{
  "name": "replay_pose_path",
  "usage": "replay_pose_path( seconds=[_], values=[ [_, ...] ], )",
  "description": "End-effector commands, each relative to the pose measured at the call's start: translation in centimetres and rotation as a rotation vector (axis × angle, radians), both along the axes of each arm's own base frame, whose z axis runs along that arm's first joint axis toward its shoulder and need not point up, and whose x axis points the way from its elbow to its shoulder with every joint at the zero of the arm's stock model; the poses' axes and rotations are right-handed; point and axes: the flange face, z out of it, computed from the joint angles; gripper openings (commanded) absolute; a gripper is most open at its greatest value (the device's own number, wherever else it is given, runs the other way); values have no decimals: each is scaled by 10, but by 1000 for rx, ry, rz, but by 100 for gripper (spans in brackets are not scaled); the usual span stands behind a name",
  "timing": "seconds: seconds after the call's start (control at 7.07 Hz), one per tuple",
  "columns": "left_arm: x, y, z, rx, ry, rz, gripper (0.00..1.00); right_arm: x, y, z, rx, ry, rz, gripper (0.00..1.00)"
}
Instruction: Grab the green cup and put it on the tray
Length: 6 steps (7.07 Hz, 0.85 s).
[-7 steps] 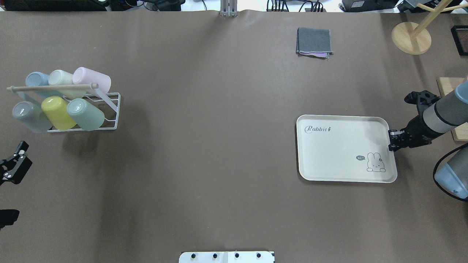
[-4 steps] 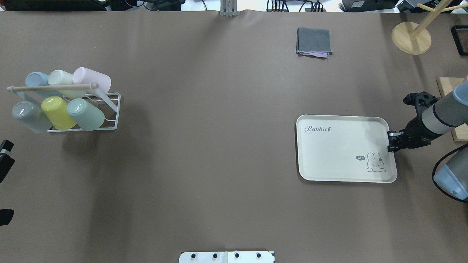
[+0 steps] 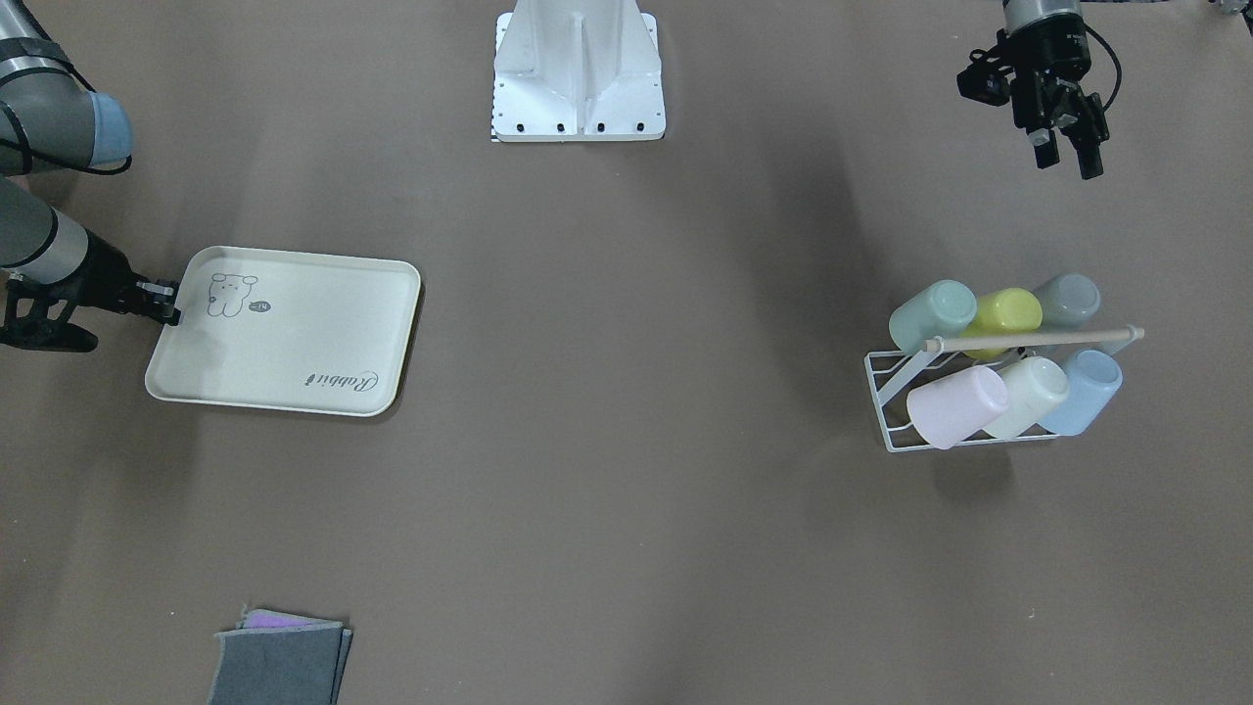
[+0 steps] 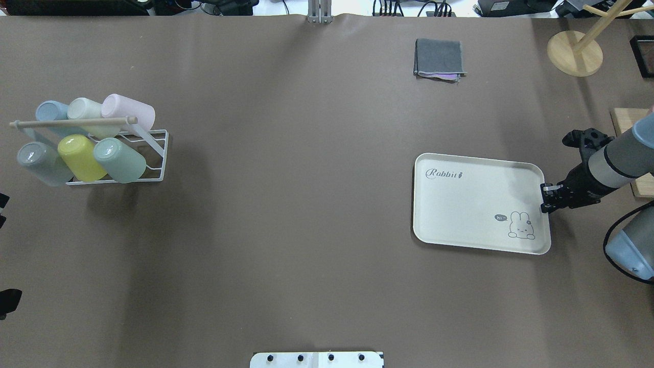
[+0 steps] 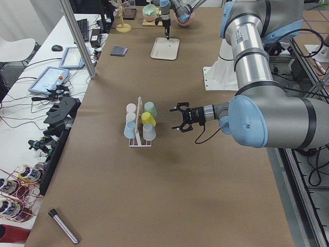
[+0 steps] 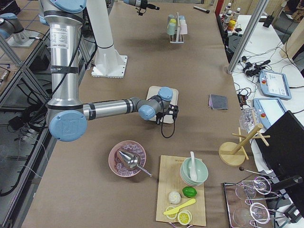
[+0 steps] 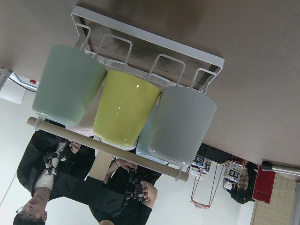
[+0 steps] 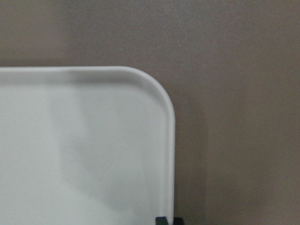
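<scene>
The green cup (image 4: 120, 160) is a pale mint tumbler lying tilted in the near row of a white wire rack (image 4: 156, 153), beside a yellow cup (image 4: 79, 157). It also shows in the front view (image 3: 933, 315) and the left wrist view (image 7: 68, 84). My left gripper (image 3: 1069, 159) hangs open and empty, well short of the rack on the robot's side. The cream tray (image 4: 470, 204) lies on the table's right half. My right gripper (image 4: 544, 198) is shut on the rim of its right edge, its fingertips (image 8: 161, 219) showing at that rim.
The rack also holds a grey cup (image 4: 41, 163), a pink cup (image 4: 127, 111), a cream one and a blue one under a wooden rod. A folded grey cloth (image 4: 439, 57) lies at the far side. A wooden stand base (image 4: 574, 53) and a board (image 4: 628, 122) sit far right.
The left gripper has drawn back almost out of the overhead view's left edge. The tray has turned slightly, its left end shifting away from the robot, with the right gripper holding its rim.
</scene>
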Motion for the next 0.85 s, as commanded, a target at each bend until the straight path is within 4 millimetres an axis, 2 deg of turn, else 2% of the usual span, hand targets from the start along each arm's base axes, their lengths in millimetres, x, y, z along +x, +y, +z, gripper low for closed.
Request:
replay_pose_path(
  seconds=[0.0,0.14,0.42,0.57,0.71],
  values=[
    [9,4,17,38,-255,38,98,1,0,-5,8,-6,1,0],
    [13,9,15,74,-327,64,98,3,1,-17,23,-22,1,0],
    [29,12,2,99,-365,83,98,4,5,-43,33,-80,-20,0],
    [39,16,-7,128,-498,126,98,5,4,-58,50,-103,-19,0],
    [51,20,-9,138,-530,144,98,7,5,-83,52,-131,6,0]
  ],
)
